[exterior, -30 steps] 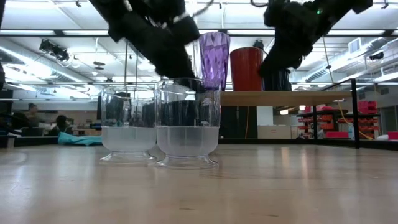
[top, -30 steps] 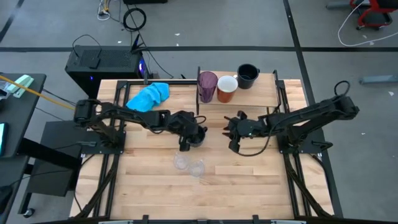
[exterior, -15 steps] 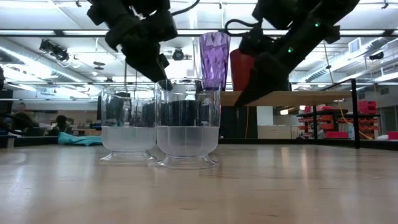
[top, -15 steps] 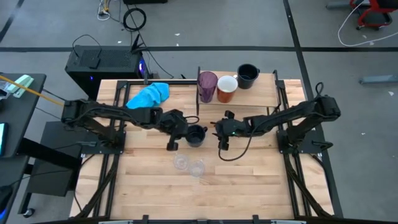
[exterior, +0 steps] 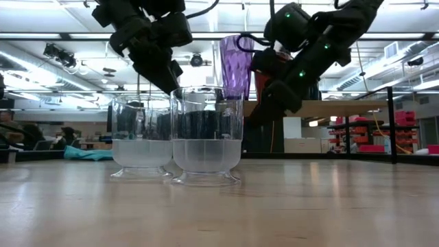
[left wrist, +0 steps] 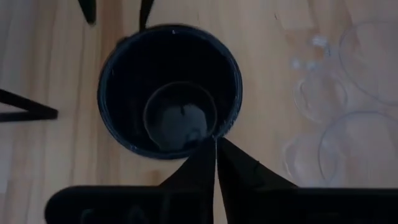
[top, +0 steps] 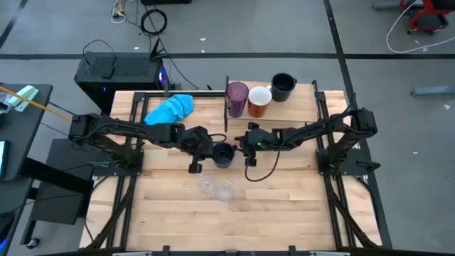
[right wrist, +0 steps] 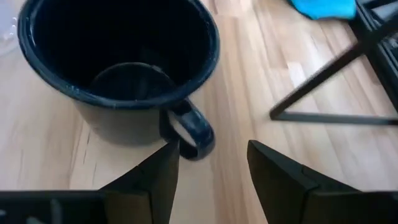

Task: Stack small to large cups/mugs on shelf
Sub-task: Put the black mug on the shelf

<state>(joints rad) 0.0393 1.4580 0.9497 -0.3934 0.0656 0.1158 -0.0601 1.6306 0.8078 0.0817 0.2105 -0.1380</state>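
A dark navy mug (top: pixel 225 153) stands upright on the tabletop between my two grippers. My left gripper (top: pixel 212 151) is shut, and its tips (left wrist: pixel 216 149) stand at the mug's rim (left wrist: pixel 225 127) on the table's left side. My right gripper (top: pixel 243 147) is open on the mug's right side, with the handle (right wrist: pixel 189 134) just ahead of its fingers (right wrist: pixel 283 174). A purple tumbler (top: pixel 237 98), an orange mug (top: pixel 259 102) and a second navy mug (top: pixel 283 87) stand on the shelf (top: pixel 298 108). Two clear glasses (top: pixel 207 186) (top: pixel 225 193) stand nearer the front. My left gripper has its shut fingertips (left wrist: pixel 211 163) right at the mug's rim (left wrist: pixel 212 136), seen from above. I cannot tell whether they touch it. The mug stands on its base on the table.
A blue cloth (top: pixel 170 109) lies at the far left of the table. The shelf's thin dark upright panel (top: pixel 227 96) stands beside the tumbler. In the low view the two glasses (exterior: pixel 206 134) stand in front of the mug. Bare wood lies along the front.
My left gripper has drawn back from above the navy mug toward the table's left edge and now stands at its rim. My right gripper has gone toward the table's left edge, up to the mug's handle. The mug stands on the table.
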